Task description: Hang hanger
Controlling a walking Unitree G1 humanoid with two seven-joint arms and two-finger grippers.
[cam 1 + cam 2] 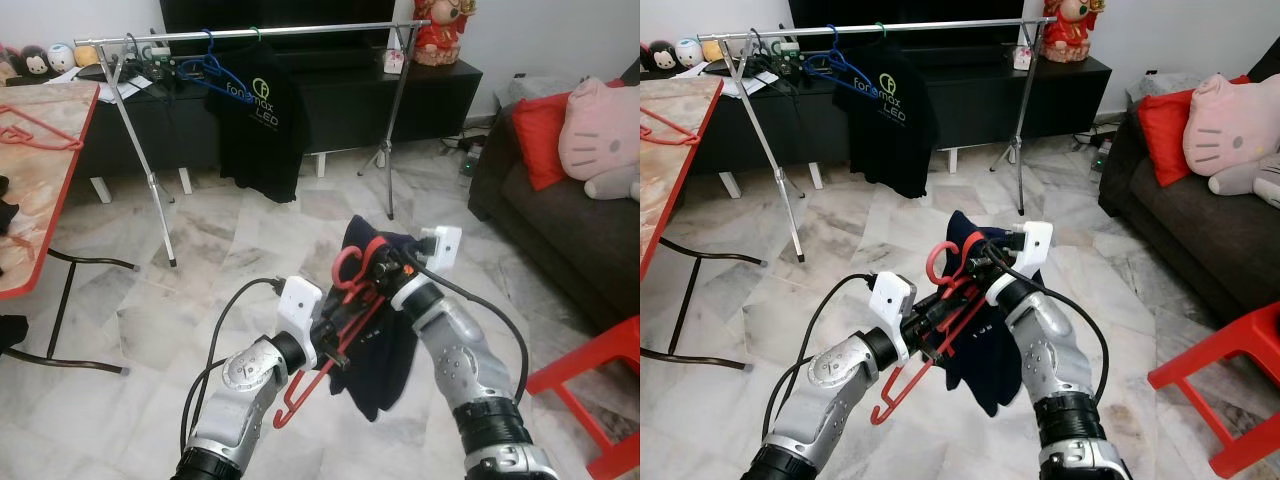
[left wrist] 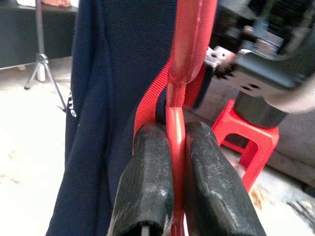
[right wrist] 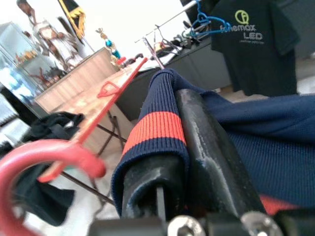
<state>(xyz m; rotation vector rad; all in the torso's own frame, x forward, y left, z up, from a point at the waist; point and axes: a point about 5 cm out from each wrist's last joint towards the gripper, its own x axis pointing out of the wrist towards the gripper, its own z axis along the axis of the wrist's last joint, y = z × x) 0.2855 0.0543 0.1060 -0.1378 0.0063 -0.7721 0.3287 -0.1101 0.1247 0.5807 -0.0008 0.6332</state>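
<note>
Low in the middle of the frame, the left tool (image 1: 335, 345) pinches the red hanger (image 1: 345, 315) and the right tool (image 1: 385, 268) is pressed on its navy shirt (image 1: 385, 350), while the rail (image 1: 270, 32) runs across the upper frame, well apart.

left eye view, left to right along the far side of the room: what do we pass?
Table with red edge → blue hanger on the rail → black T-shirt → red figurine → red cushion → pink plush.
</note>
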